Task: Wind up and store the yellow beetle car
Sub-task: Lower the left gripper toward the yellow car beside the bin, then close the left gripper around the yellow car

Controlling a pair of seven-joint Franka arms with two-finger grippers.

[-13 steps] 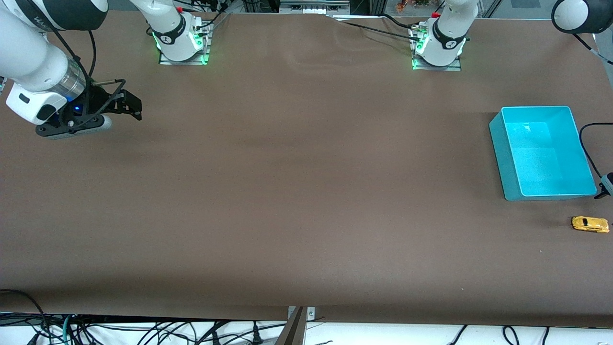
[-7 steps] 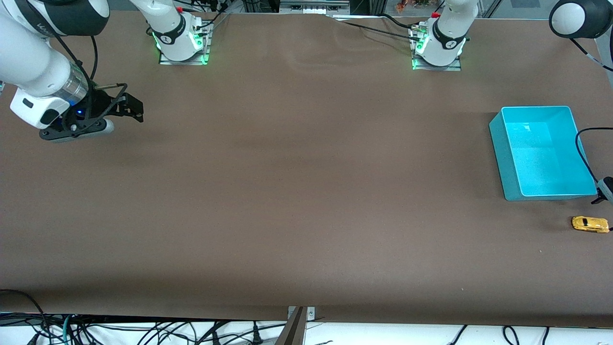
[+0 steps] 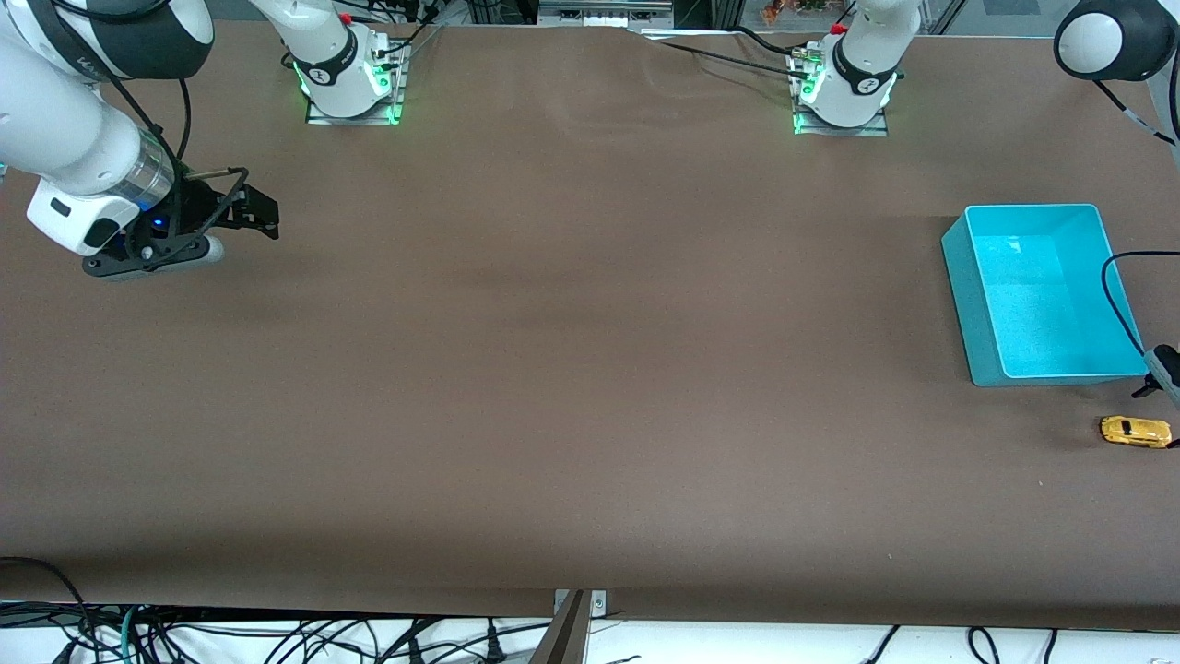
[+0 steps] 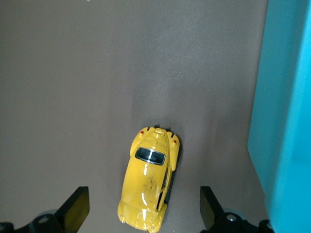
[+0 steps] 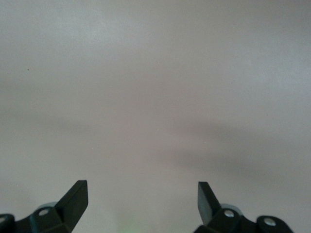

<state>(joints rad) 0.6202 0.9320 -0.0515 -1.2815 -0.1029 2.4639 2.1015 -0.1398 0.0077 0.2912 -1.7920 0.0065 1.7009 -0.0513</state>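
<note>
the right tool (image 3: 241,205) hangs over bare bench (image 3: 572,369) at the right arm's end, well apart from everything the task concerns. its own wrist view shows both fingers (image 5: 73,199) spread wide with only brown surface between them, so it is open and empty, and that arm looks to be waiting.

moving across the bench, nothing lies between the two arms until the turquoise bin (image 3: 963,277) near the left arm's end. the bin holds nothing, as far as its lit floor shows.

the yellow beetle car (image 3: 1135,431) sits on its wheels on the bench, nearer to the front camera than the bin and close to its corner, not touching it. the left tool (image 4: 143,213) hovers right over the car: in the left wrist view the car (image 4: 148,187) lies between the two spread fingers (image 4: 75,206), its length running roughly along the gap, with the bin's wall (image 4: 284,121) just beside. the fingers stand clear of the car's flanks, so this tool is open too and grips nothing.

by my reading, the task is barely begun. the car is neither grasped, wound nor stored. what is achieved is only the approach, with the left tool lined up above its target. left to do: close on the car, wind it by dragging it on the bench, then lift it into the bin.
</note>
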